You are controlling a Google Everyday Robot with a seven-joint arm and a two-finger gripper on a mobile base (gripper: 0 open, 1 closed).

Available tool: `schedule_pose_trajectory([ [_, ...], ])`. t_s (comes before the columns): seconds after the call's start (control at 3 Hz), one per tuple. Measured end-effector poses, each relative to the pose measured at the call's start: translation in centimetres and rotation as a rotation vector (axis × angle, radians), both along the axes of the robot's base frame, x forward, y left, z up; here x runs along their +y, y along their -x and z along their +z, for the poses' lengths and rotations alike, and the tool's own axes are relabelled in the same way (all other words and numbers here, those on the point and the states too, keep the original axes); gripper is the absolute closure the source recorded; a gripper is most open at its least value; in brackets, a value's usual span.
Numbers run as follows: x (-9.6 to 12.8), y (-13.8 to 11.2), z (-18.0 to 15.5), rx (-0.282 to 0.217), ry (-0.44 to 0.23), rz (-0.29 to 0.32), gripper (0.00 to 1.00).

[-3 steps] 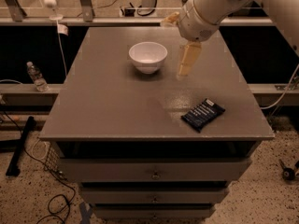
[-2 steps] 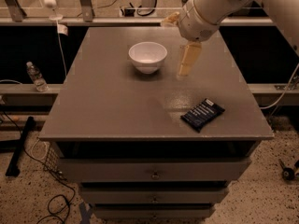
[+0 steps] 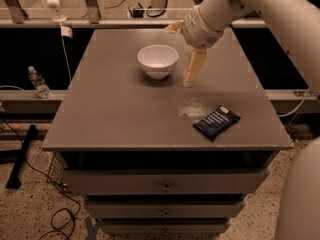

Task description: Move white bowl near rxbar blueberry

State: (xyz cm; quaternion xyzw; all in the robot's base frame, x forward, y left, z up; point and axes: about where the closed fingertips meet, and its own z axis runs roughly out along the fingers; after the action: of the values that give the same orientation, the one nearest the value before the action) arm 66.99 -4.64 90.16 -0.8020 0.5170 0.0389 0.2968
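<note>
The white bowl [image 3: 158, 60] stands upright on the grey table [image 3: 115, 114], towards the back middle. The rxbar blueberry [image 3: 216, 122], a flat dark navy wrapper with white text, lies near the front right corner, well apart from the bowl. My gripper [image 3: 184, 48] hangs from the pale arm just right of the bowl, a little above the table. It is open and empty: one tan finger [image 3: 194, 66] points down beside the bowl and the other [image 3: 174, 27] sticks out behind it.
The table top is a cabinet with drawers [image 3: 165, 186] below. A water bottle [image 3: 39, 82] stands on a ledge at the left. Cables lie on the floor at the left, and a rail runs behind the table.
</note>
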Motion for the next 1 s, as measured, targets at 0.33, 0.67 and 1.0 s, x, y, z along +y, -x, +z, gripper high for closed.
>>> schedule_pose_trajectory([
  [0.33, 0.3, -1.1, -1.8, -0.016, 0.066, 0.010, 0.00],
  [0.67, 0.5, -1.3, -2.9, -0.007, 0.106, 0.024, 0.00],
  [1.0, 0.8, -1.7, -4.2, 0.026, 0.130, 0.043, 0.00],
])
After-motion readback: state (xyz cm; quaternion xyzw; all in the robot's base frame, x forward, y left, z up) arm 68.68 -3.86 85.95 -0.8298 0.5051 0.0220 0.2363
